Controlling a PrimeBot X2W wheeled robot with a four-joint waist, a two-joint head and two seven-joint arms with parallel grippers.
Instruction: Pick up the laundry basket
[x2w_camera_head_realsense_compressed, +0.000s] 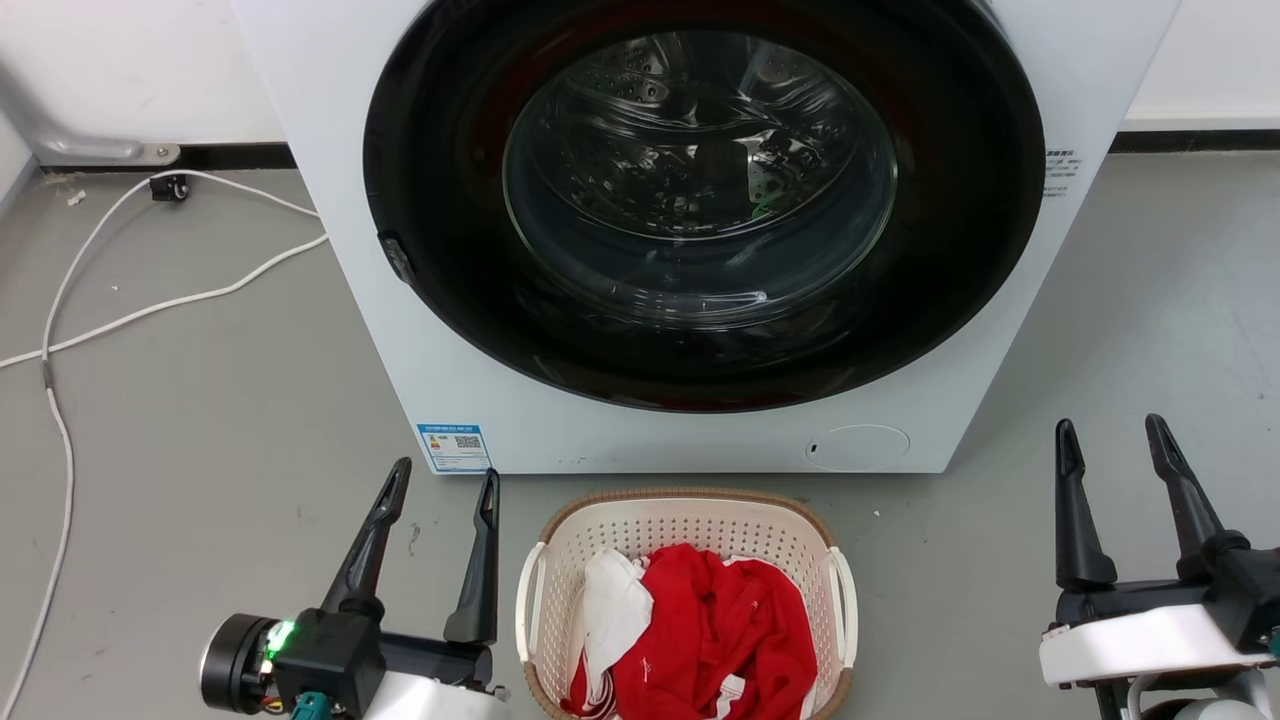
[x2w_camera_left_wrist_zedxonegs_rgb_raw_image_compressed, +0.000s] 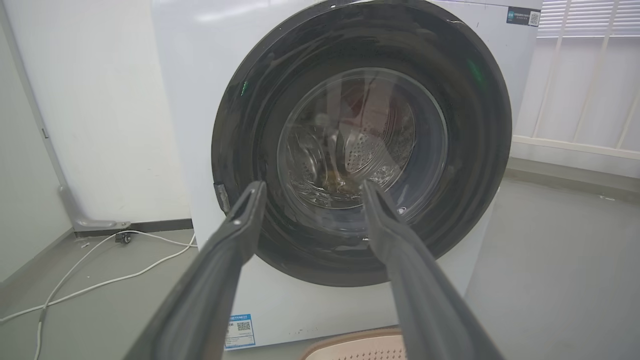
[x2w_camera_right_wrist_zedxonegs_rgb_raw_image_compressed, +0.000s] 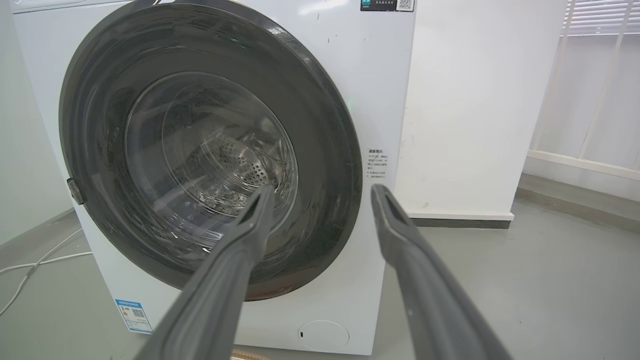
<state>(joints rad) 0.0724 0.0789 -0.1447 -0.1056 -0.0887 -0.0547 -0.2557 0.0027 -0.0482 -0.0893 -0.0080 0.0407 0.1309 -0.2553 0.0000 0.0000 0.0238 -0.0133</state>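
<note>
Fingers (x2w_camera_head_realsense_compressed: 478, 570) of the left gripper (x2w_camera_head_realsense_compressed: 446, 472) and right gripper (x2w_camera_head_realsense_compressed: 1110, 425) stand spread, empty, either side of the laundry basket (x2w_camera_head_realsense_compressed: 680, 527).

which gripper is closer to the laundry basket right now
Left. The left gripper is open just off the left side of the laundry basket, not touching it. The right gripper, also open, is farther out on the basket's right, with a wide strip of floor between.
</note>
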